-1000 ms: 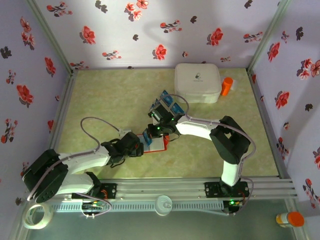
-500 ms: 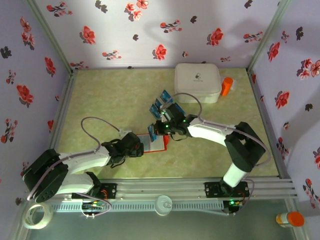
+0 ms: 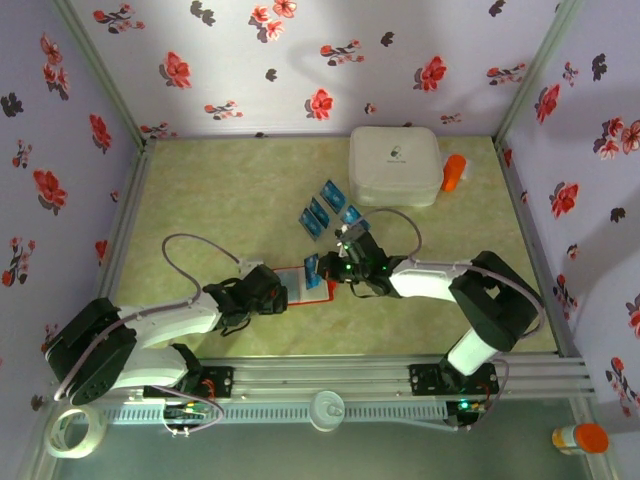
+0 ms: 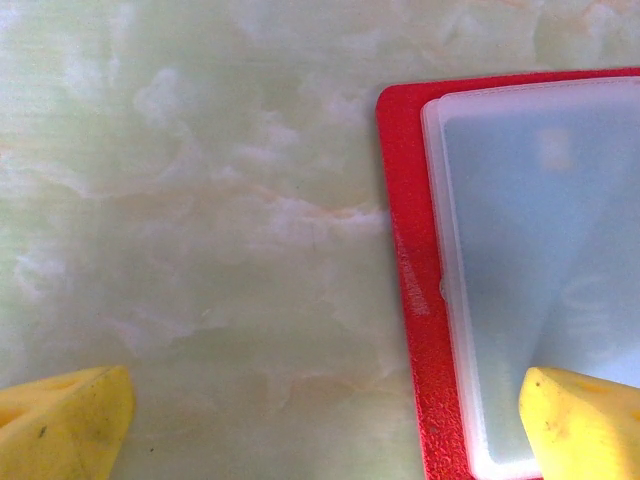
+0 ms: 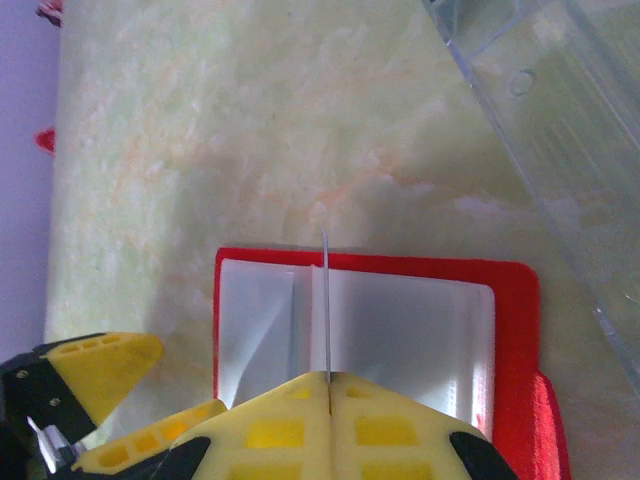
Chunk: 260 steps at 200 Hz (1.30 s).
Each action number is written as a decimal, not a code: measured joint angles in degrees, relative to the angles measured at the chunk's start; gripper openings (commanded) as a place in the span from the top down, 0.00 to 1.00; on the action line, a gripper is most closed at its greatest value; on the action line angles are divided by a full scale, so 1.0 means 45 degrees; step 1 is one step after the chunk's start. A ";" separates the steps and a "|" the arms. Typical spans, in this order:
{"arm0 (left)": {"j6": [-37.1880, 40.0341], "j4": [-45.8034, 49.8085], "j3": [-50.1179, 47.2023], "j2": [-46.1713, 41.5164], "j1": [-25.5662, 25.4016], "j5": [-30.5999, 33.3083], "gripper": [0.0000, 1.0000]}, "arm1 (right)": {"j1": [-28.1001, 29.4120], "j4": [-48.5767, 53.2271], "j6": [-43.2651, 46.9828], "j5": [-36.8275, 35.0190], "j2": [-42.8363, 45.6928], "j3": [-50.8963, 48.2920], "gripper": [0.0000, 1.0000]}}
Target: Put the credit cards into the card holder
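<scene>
The red card holder (image 3: 322,292) lies open on the table, clear pockets up (image 5: 508,300). My right gripper (image 5: 327,380) is shut on one of the credit cards (image 5: 326,300), seen edge-on and upright above the holder's middle fold. In the top view this blue card (image 3: 312,268) hangs over the holder's far edge. My left gripper (image 4: 320,430) is open at the holder's left edge (image 4: 402,250). One of its yellow fingertips (image 4: 585,420) lies over the clear pocket, the other over bare table. More blue credit cards (image 3: 315,218) lie loose beyond the holder.
A big white rounded box (image 3: 395,165) stands at the back right with an orange object (image 3: 454,172) beside it. A clear plastic piece (image 5: 560,130) crosses the upper right of the right wrist view. Floral walls enclose the table on three sides.
My right gripper has carried the card a little to the right, still over the holder. The left arm has stayed put.
</scene>
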<state>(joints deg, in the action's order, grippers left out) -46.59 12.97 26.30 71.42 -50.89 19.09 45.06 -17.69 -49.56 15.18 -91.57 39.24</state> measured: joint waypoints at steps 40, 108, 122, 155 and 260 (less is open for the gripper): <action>-0.0034 0.0029 -0.0005 -0.0005 -0.0049 0.0049 0.00 | 0.0097 -0.1540 -0.0505 -0.0097 -0.0024 -0.0403 1.00; -0.0233 0.0024 -0.0131 -0.0194 -0.0058 0.0087 0.00 | 0.0243 -0.3177 -0.1093 -0.0126 -0.0894 -0.0520 1.00; -0.0238 0.0024 -0.0136 -0.0199 -0.0058 0.0087 0.00 | 0.0253 -0.3327 -0.1137 -0.0131 -0.0996 -0.0612 1.00; -0.0238 0.0019 -0.0136 -0.0199 -0.0058 0.0087 0.00 | 0.0277 -0.3546 -0.1146 -0.0238 -0.1039 -0.0903 1.00; -0.0238 -0.0005 -0.0146 -0.0199 -0.0058 0.0092 0.00 | 0.0311 -0.4299 -0.1486 -0.0355 -0.1443 -0.1127 1.00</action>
<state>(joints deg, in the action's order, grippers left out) -47.66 12.95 25.65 70.52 -51.16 19.51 46.46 -37.04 -56.25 13.58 -98.06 34.17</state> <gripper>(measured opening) 0.998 0.057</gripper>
